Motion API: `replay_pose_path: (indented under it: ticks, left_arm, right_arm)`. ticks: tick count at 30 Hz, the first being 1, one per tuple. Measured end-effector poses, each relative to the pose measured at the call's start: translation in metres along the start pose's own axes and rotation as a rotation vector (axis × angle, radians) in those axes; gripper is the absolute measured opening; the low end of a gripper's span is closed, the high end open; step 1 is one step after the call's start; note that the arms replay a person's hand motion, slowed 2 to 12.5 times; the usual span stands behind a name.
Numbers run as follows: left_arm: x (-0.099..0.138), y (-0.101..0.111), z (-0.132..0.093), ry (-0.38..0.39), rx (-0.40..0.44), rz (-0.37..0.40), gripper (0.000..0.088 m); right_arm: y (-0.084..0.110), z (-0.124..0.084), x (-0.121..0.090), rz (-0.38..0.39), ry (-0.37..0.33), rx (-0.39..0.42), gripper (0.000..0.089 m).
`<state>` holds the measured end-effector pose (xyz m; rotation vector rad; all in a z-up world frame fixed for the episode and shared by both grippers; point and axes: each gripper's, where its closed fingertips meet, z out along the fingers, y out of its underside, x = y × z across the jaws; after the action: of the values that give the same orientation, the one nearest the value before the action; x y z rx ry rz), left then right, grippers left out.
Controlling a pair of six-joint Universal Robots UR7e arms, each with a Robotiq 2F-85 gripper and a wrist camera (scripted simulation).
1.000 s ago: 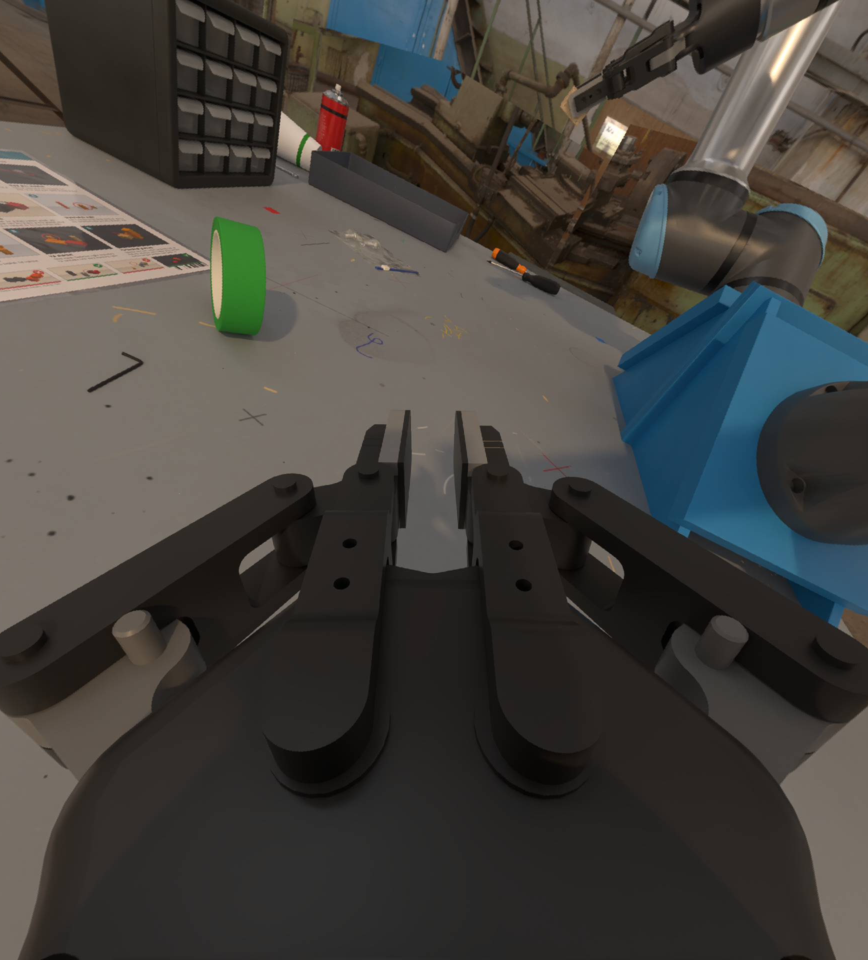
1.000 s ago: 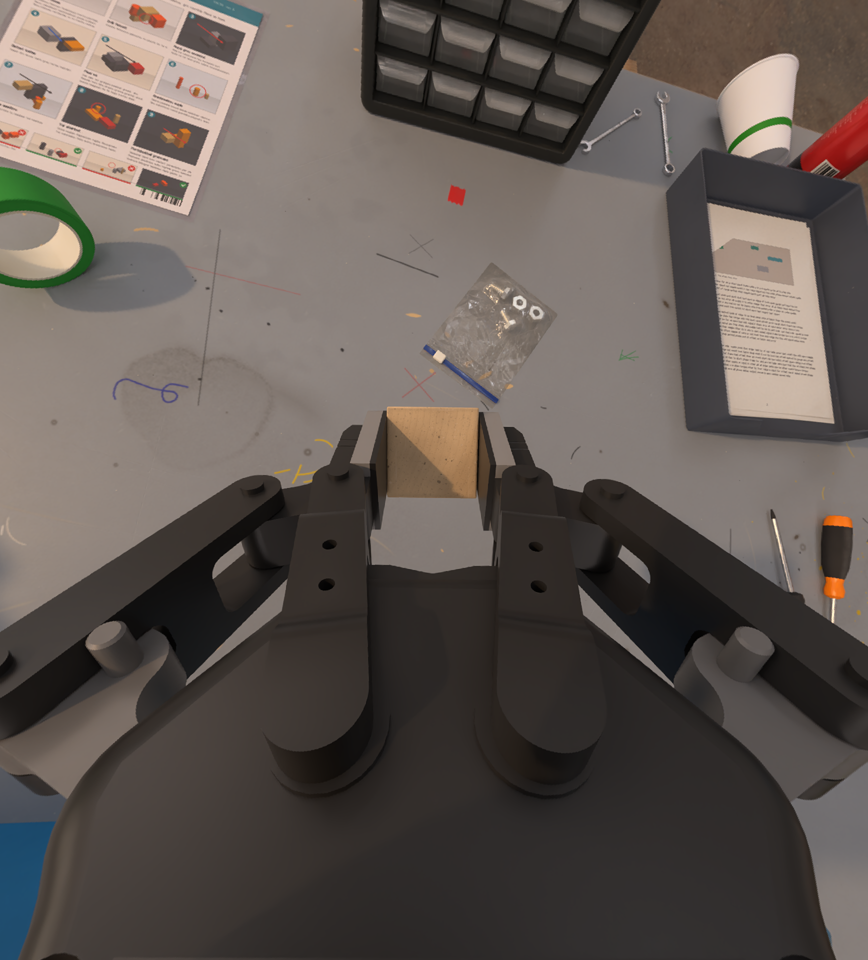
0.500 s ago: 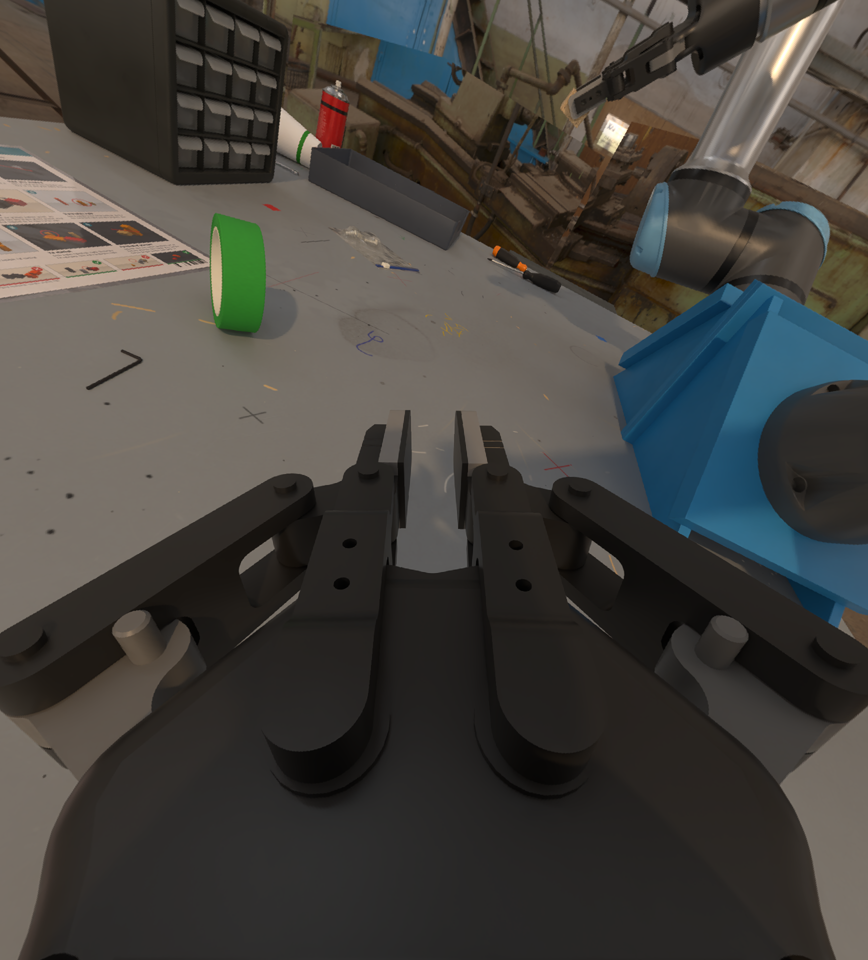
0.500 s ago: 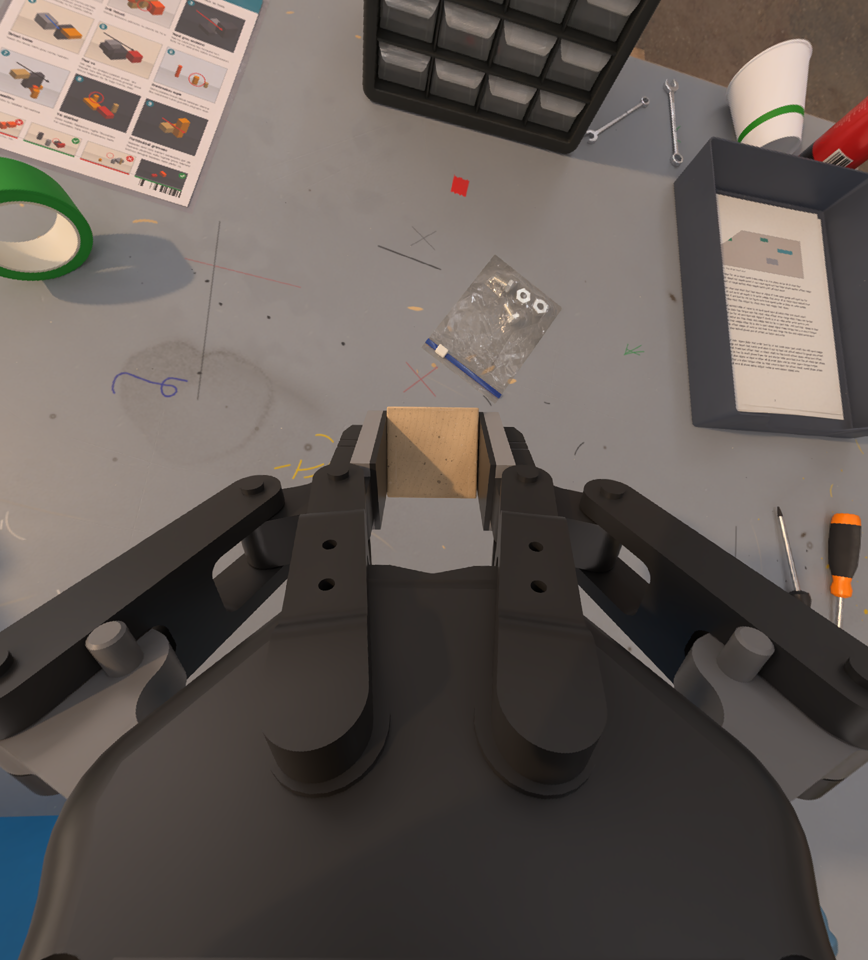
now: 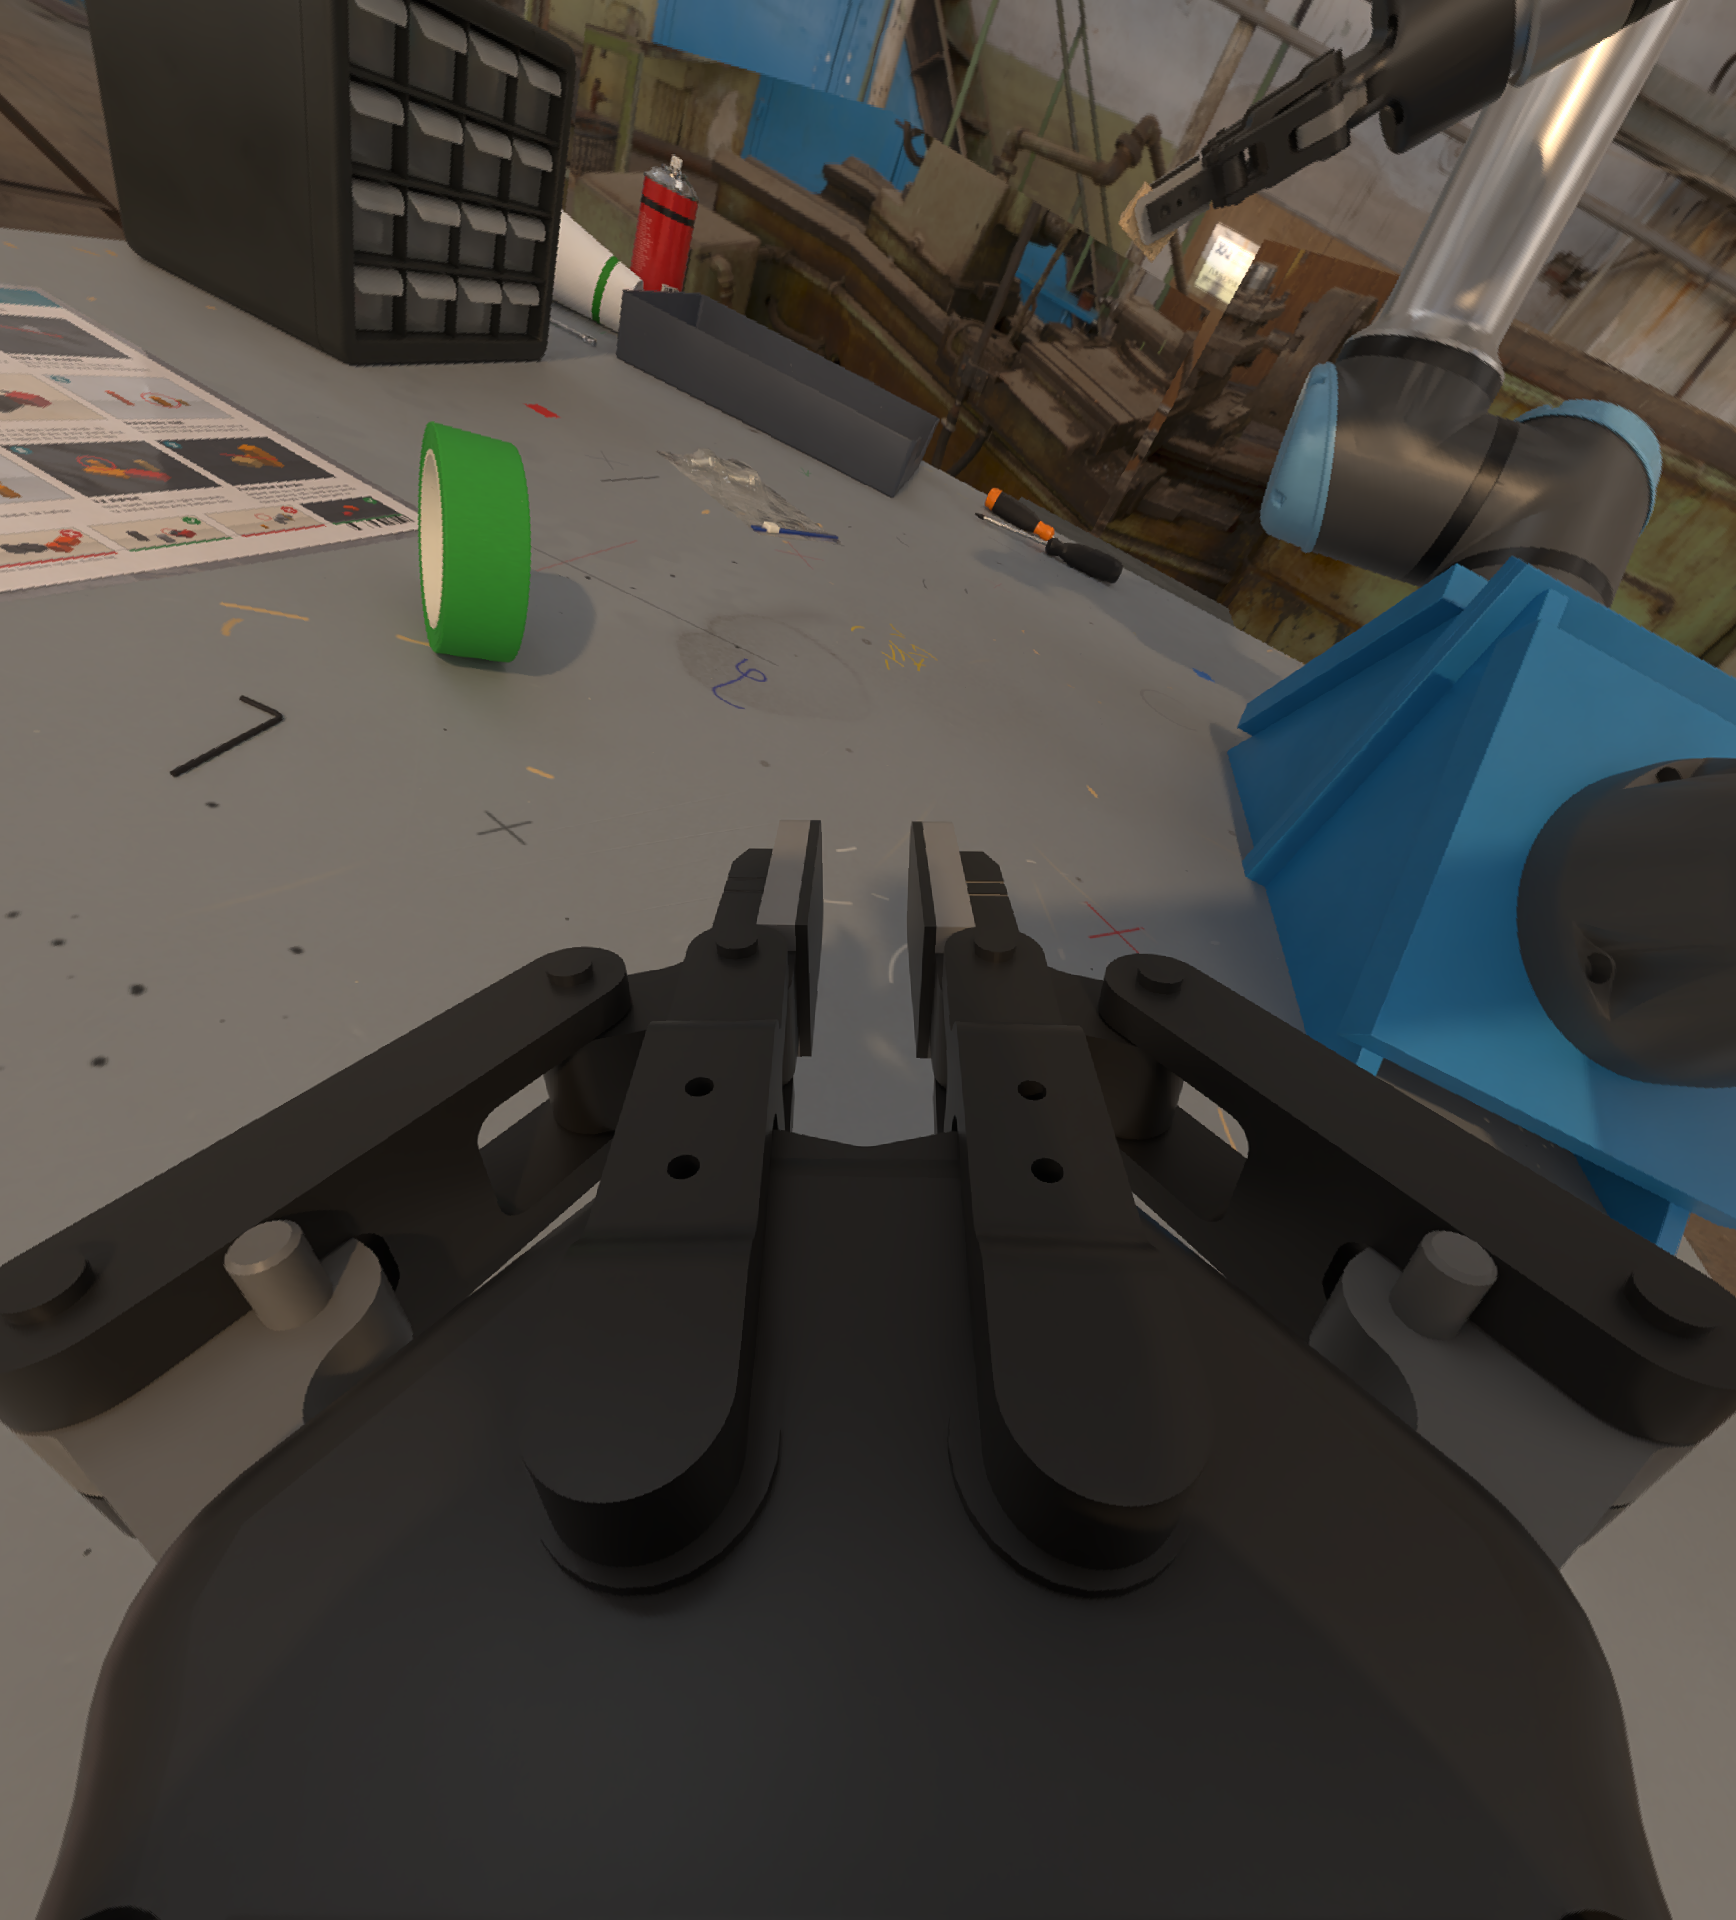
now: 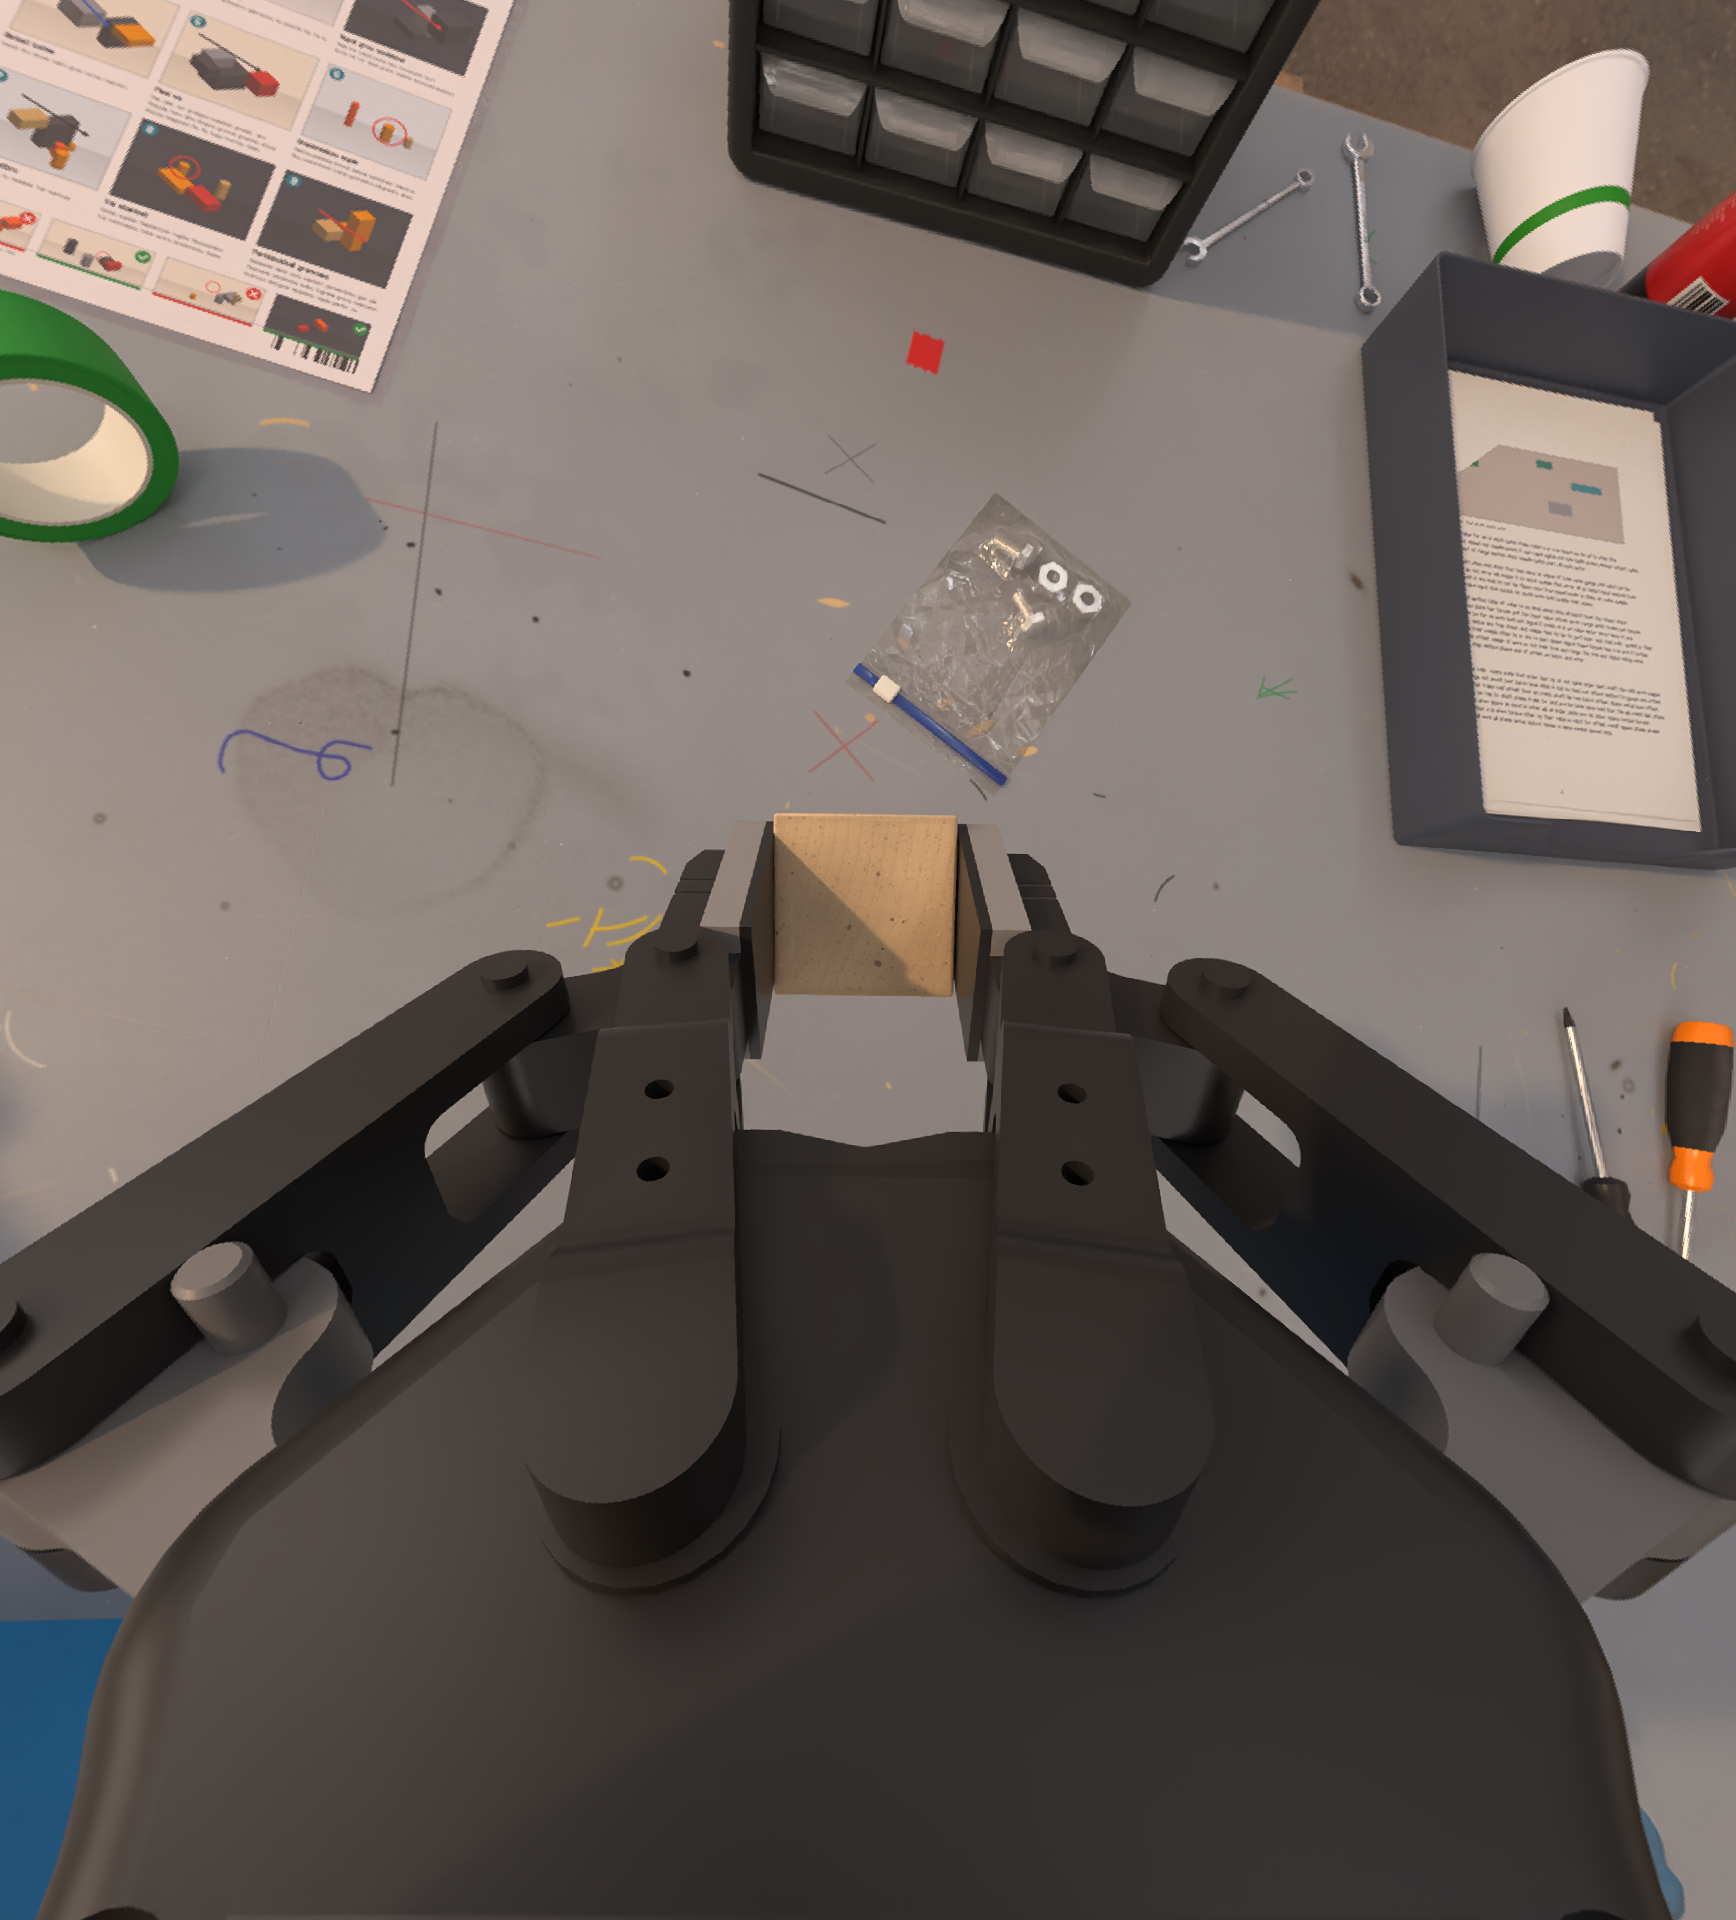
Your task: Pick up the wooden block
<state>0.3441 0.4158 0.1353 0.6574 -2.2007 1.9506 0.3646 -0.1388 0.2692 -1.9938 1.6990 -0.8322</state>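
The wooden block (image 6: 864, 904), a pale tan cube, sits clamped between the two pads of my right gripper (image 6: 864, 894), held well above the grey table (image 6: 573, 644). In the left wrist view the right gripper (image 5: 1170, 208) shows high at the top right, with a corner of the block (image 5: 1134, 220) at its tip. My left gripper (image 5: 864, 883) hovers low over the table (image 5: 324, 883), its fingers a narrow gap apart with nothing between them.
Below the right gripper lie a bag of nuts and bolts (image 6: 999, 634), a green tape roll (image 6: 33, 416), an instruction sheet (image 6: 189, 166), a black drawer cabinet (image 6: 978, 114), a grey tray (image 6: 1404, 582), a screwdriver (image 6: 1695, 1122) and wrenches (image 6: 1357, 218). The right arm's blue base (image 5: 1508, 894) stands right of the left gripper.
The table contents have slid slightly up in the right wrist view while the block stays clamped. The left gripper has not moved.
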Motion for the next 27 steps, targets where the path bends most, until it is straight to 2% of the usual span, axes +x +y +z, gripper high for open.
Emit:
replay_pose_path:
  ticks: [27]
  left_arm:
    - [0.0010,-0.0008,-0.0004,0.000,0.000,0.004,0.0150]
  right_arm:
    - [0.0064,0.0040,-0.0008,0.000,-0.005,-0.018,0.0294]
